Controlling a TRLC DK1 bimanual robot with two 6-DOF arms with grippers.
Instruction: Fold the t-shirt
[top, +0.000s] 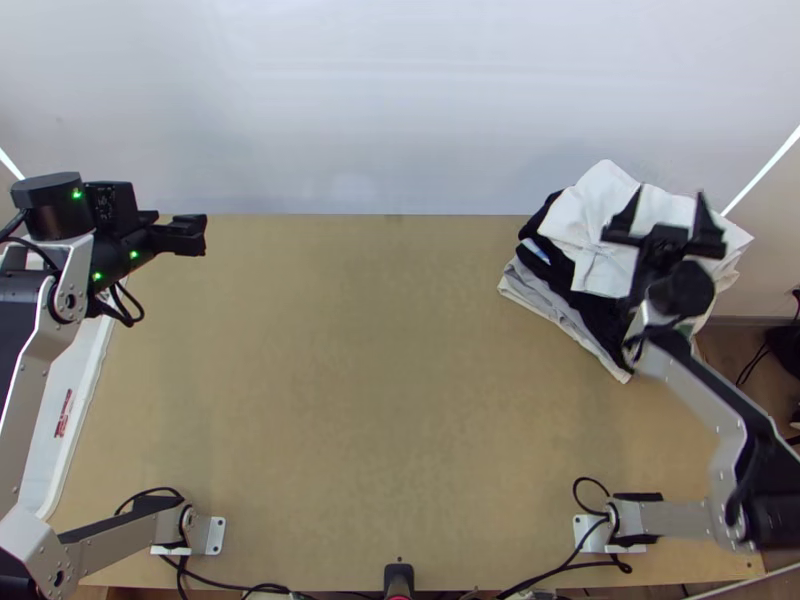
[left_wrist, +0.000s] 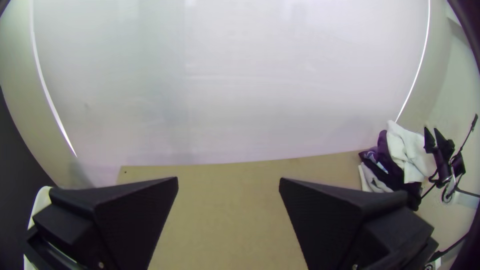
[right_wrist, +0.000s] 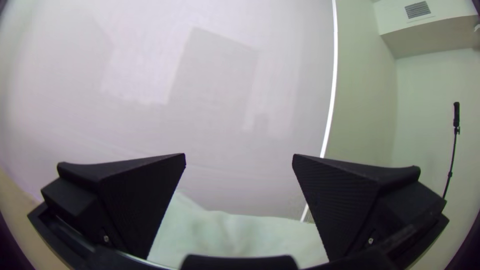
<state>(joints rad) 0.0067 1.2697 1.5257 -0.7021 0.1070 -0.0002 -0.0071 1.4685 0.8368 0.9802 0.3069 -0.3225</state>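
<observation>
Top view shows red print (top: 63, 413) on a white object (top: 84, 385), clothes (top: 592, 215) stacked right.

1. From high up, we look steeply down on the table (top: 380, 400).
2. From both wrists, we face the pale panel (left_wrist: 300, 75).
3. All our views share the cloth pile (top: 590, 225), nearest in the right wrist's.

The left gripper (top: 191, 233) and right gripper (top: 668, 195) have 2 jaws each, spread wide.
</observation>
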